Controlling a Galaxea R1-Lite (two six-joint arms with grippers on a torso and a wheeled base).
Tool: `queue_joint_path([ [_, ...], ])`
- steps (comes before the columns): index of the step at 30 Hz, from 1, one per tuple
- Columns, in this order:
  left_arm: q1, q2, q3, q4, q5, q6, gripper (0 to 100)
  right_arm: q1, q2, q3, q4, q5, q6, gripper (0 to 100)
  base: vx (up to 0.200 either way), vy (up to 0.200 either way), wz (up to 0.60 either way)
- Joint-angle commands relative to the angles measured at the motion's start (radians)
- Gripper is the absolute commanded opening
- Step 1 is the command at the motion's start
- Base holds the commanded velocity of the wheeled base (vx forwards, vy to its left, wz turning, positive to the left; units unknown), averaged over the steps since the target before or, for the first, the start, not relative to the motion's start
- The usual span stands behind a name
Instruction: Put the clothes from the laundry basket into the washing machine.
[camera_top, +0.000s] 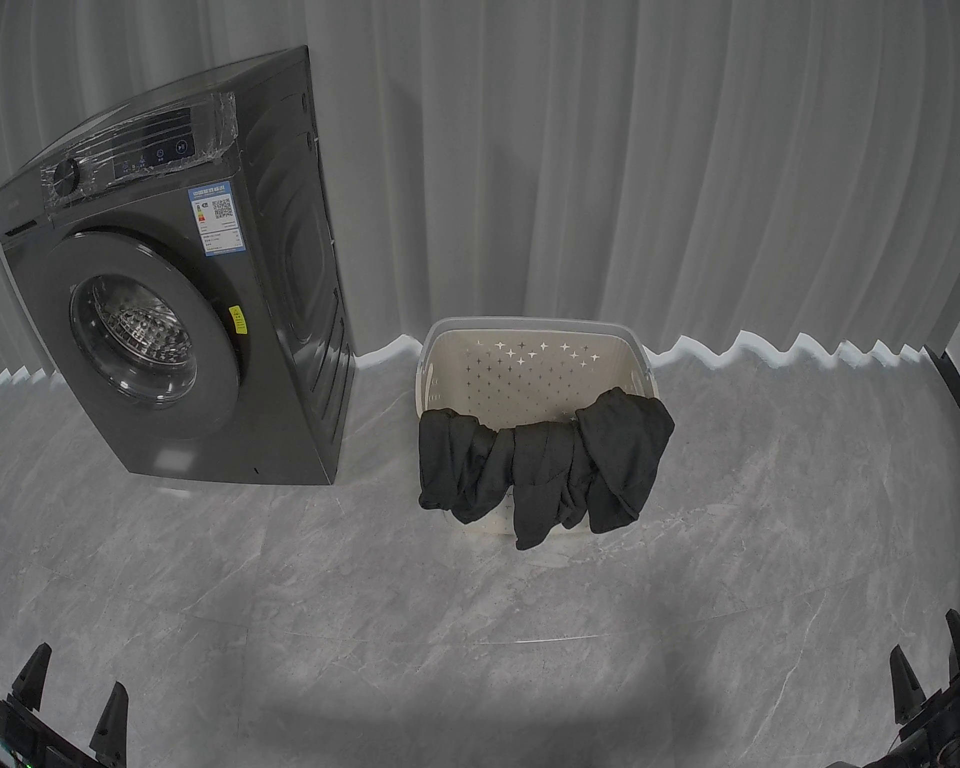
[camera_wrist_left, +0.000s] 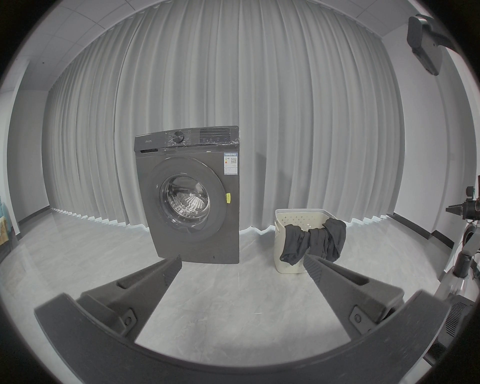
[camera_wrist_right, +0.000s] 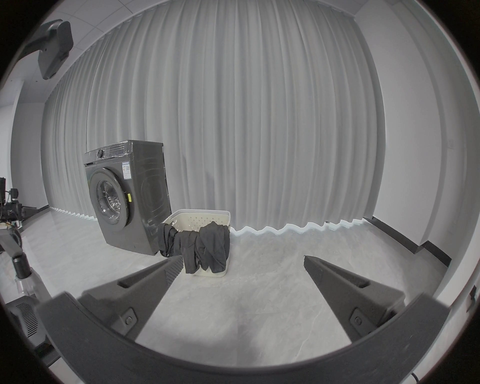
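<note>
Left gripper (camera_top: 75, 675) low at the near left of the head view, fingers spread wide, gripping nothing. Right gripper (camera_top: 925, 640) at the near right, likewise wide open and empty. Both well apart from the laundry. Dark clothes (camera_top: 545, 465) draped over the near rim of the cream laundry basket (camera_top: 535, 335), hanging partway down its outer front wall. Basket upright on the grey marbled floor (camera_top: 300, 600), to the robot's right of the dark washing machine (camera_top: 280, 300), near it but not touching. Metal drum (camera_top: 145, 330) visible in the machine's round front port; a closed glass door covers it. Pale pleated curtain (camera_top: 650, 150) behind machine and basket, reaching the floor.
</note>
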Motion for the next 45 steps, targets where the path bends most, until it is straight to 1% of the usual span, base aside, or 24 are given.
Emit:
queue_joint_path([
  [1,0.000,-0.017,0.016,-0.001,0.000,-0.001,100,0.000,-0.016,0.018,0.000,0.000,-0.001,100,0.200,0.000,0.00],
  [18,0.000,-0.017,0.016,-0.002,0.000,0.000,100,0.000,-0.016,0.018,0.000,0.002,-0.002,100,0.200,0.000,0.00],
  [19,0.000,-0.017,0.016,-0.001,0.000,0.002,100,0.000,-0.016,0.018,0.000,0.003,-0.002,100,0.200,0.000,-0.60],
  [24,0.000,-0.017,0.016,-0.001,0.000,0.002,100,0.000,-0.016,0.018,0.000,0.003,-0.002,100,0.000,0.000,-0.60],
  [32,0.000,-0.017,0.016,-0.002,0.000,-0.001,100,0.000,-0.016,0.018,0.000,0.002,-0.002,100,0.000,0.000,0.00],
  [33,0.000,-0.017,0.016,-0.001,0.003,-0.011,100,0.000,-0.016,0.018,0.000,0.002,-0.002,100,0.000,0.000,0.00],
  [34,0.000,-0.017,0.016,-0.002,0.003,-0.012,100,0.000,-0.016,0.018,0.000,0.002,-0.002,100,0.000,0.000,0.00],
  [45,0.000,-0.017,0.016,-0.001,0.003,-0.012,100,0.000,-0.016,0.018,0.000,0.002,-0.002,100,0.200,0.000,0.00],
])
